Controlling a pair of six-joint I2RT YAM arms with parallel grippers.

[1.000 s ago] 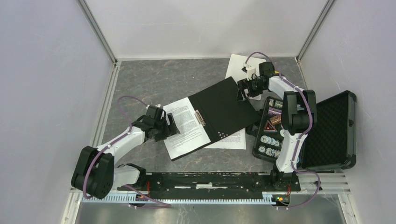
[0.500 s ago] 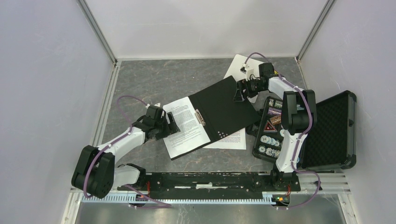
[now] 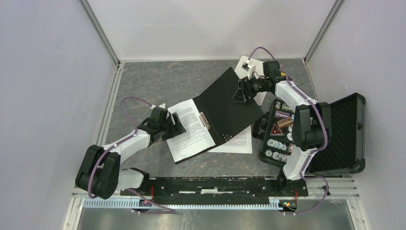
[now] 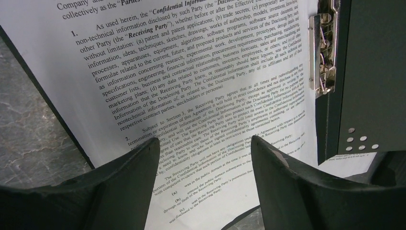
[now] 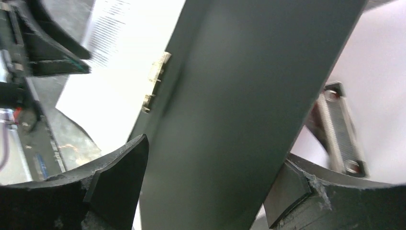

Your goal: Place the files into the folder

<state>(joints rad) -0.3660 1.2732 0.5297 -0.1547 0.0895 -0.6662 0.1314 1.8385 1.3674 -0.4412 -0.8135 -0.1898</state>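
**A:** The overhead cam gives the layout. Grey tabletop (image 3: 158, 81), open black case (image 3: 342, 129) at 3 o'clock, and the folder (image 3: 220, 112) lying open dead centre with its black inside up. One printed sheet (image 3: 191, 134) lies on its 8 o'clock half. A second sheet (image 3: 242, 143) pokes out from under its 5 o'clock edge, flat on the tabletop. The white clipboard (image 3: 252, 61) is up at 1 o'clock.

**B:** The wrist cams add stuff though. On the left one you can actually read the sheet, legal text about confidential information. It also shows the metal clip (image 4: 323, 52) by the spine and a few rivets (image 4: 361, 141). The text doesn't read from above.

**A:** And the end effectors?

**B:** The left end effector (image 3: 176, 128) sits at the 9 o'clock edge of that printed sheet, fingers (image 4: 129, 182) spread wide over the paper, holding nothing. Can't tell whether it's touching the paper.

**A:** Right one?

**B:** The right end effector (image 3: 239, 91) is at the folder's 1 o'clock cover, which looks tilted up off the tabletop. Its own cam is blurry. The fingers (image 5: 119, 182) are far apart and the black cover fills the whole gap between them. Whether it's pinched or just resting there, can't tell.
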